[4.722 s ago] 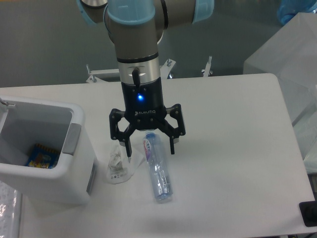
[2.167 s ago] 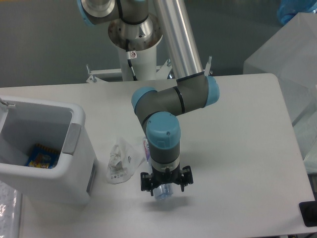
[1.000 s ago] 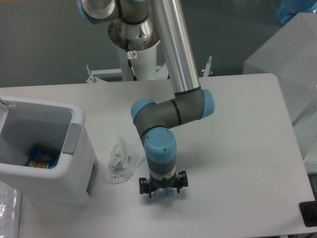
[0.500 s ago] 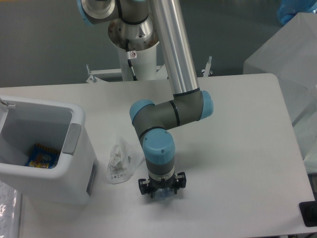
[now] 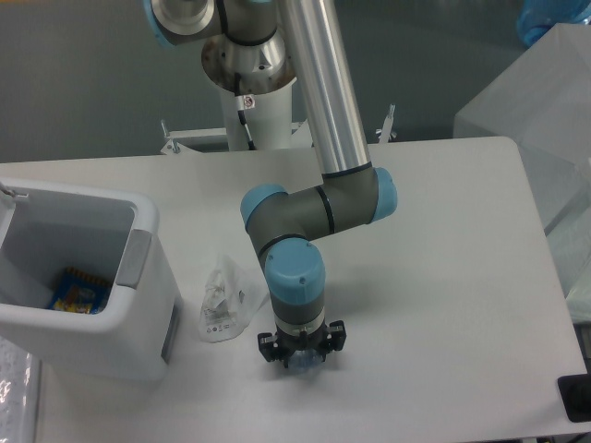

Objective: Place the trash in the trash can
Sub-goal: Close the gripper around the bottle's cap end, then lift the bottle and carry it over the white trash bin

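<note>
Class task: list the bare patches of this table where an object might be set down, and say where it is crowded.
Bare: the table right of the arm, to its right edge, and the far strip behind the trash can. Crowded: front left, where wrapper, hand and bottle sit close beside the can.

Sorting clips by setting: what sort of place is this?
Probably a robotics lab or test bench: an industrial arm bolted behind a plain white table, with a staged bin and a wrapper.

Table (image 5: 443, 240): white, rounded corners.
Snack packet (image 5: 77, 290): blue and yellow, lying flat.
Clear sheeting (image 5: 545, 101): beyond the table's far right corner.
</note>
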`<state>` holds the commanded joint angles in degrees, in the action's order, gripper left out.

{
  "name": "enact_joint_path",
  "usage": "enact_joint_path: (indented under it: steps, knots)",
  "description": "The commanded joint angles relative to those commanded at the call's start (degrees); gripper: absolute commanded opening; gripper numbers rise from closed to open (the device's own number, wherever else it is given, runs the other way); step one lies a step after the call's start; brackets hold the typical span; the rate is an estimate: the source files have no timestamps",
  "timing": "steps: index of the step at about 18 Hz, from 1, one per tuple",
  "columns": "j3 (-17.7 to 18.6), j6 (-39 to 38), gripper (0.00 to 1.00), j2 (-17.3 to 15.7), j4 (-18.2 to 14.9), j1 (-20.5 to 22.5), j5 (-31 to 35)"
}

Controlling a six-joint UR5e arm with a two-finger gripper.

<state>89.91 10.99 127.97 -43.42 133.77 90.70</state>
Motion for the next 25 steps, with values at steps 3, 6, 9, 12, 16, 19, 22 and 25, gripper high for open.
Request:
enact_joint_path:
  steps: [3,6,9,12,16,19,22,25]
  knots:
    - [0.0,0.09,0.63,-0.09,0.0,0.0,0.0]
    - [0.0,0.09,0.63,-0.17,0.0,0.0,-0.09]
    - [-0.26,0.52,0.63,-0.35,0.0,0.09,-0.18]
    - [-0.96,0.88,0.63,-0.53,0.0,0.35,-0.62]
    - [-2.54,1.05,0.63,-1.05,0.26,0.79,-0.62]
    - [-5.44,0.97,0.63,-3.68,0.53,1.67,-1.23]
    - [-9.92,0.53,0.63,-4.57,0.7,2.9,-5.79]
    - [-13.87,-0.44,0.63,-6.67,1.4,4.57,-10.53]
